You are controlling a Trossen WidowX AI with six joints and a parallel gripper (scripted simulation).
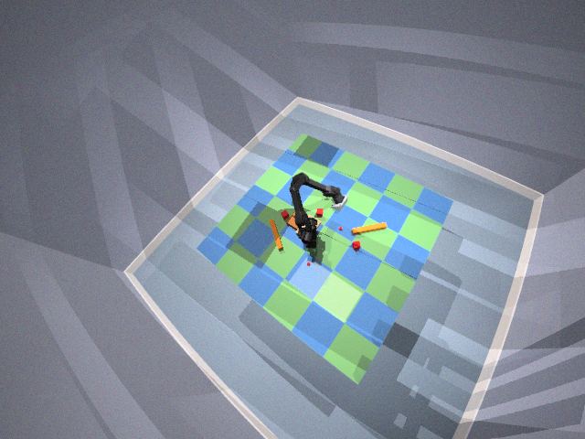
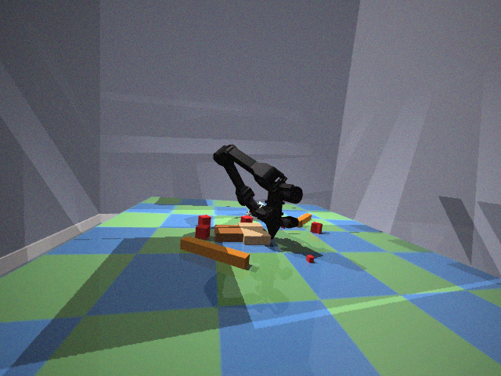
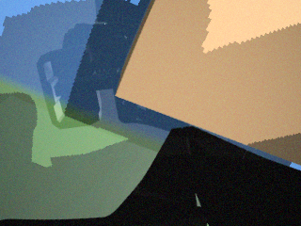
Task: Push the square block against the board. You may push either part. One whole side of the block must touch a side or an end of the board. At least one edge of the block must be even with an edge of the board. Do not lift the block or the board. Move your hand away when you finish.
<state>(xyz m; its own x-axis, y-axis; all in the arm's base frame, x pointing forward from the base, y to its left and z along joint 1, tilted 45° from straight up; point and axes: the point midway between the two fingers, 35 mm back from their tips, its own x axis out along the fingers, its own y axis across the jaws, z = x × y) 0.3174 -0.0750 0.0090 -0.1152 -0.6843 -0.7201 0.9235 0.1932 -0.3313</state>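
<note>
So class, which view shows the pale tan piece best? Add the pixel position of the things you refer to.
The exterior view: the pale tan piece (image 2: 256, 239) (image 3: 202, 85) shows its top and front face, against the brown piece (image 2: 228, 235). Wrist crops it; top mostly hides it under the arm.

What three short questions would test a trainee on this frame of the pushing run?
1. True or false: the gripper has a red cube clamped in its fingers.
2. Multiple choice: in the exterior view, which thing lies nearest the camera?
a) the tan piece
b) the long orange bar beside the red cubes
c) the brown piece
3. Fill in: the floor pattern alternates green and ____ squares.

Key: 1 false; 2 b; 3 blue.
</note>
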